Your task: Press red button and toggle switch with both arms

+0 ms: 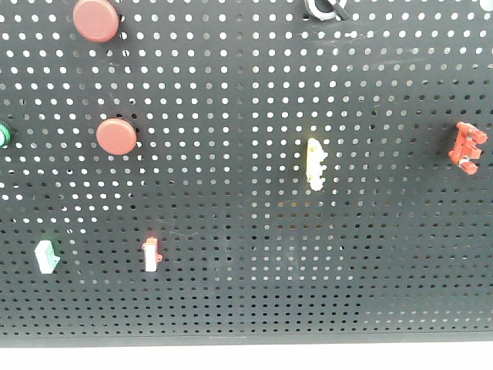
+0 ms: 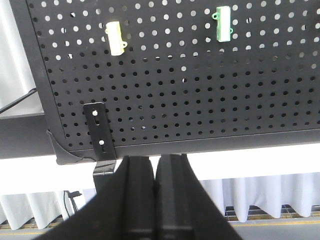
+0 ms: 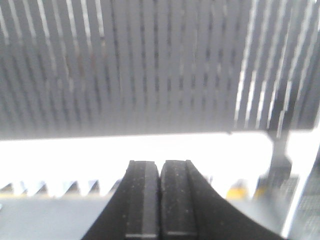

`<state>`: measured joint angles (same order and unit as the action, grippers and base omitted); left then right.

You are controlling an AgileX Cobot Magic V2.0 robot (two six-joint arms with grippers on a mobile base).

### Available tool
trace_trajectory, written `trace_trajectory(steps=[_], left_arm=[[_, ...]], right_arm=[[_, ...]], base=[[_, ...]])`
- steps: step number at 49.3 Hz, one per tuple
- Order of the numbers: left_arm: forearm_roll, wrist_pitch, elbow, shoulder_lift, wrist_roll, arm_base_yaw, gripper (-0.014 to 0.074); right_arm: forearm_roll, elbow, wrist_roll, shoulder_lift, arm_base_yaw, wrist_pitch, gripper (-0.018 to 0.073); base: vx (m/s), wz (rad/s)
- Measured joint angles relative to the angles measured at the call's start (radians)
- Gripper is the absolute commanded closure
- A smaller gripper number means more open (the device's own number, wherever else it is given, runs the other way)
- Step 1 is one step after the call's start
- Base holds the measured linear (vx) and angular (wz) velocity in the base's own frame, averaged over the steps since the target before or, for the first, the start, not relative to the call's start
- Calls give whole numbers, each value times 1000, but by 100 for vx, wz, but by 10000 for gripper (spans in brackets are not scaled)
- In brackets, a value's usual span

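Bright backlight shines through the holes of the black pegboard (image 1: 246, 308) in the front view, washing out the strip below it. The right wrist view is heavily blurred and overexposed; the left wrist view is sharper.

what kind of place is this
Probably a robot test rig in a lab: a black pegboard carrying mounted red buttons and small switch blocks, with pale curtains hanging behind it.

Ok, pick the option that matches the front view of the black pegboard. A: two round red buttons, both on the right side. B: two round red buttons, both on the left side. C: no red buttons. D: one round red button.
B: two round red buttons sit on the left part of the black perforated pegboard, one above the other.
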<state>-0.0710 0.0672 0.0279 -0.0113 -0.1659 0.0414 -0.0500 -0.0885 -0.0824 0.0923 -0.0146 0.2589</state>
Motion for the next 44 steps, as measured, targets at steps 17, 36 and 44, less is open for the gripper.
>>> trace_trajectory(steps=[17,36,44], left_arm=[[0,2,0,0,0,0,595],[0,2,0,0,0,0,595],[0,2,0,0,0,0,595]], right_arm=[[-14,119,-59,-102,0,-2,563],[-16,119,-59,-102,0,-4,563],[-16,119,-59,-102,0,-4,563]], base=[[0,0],[0,0],[0,0]])
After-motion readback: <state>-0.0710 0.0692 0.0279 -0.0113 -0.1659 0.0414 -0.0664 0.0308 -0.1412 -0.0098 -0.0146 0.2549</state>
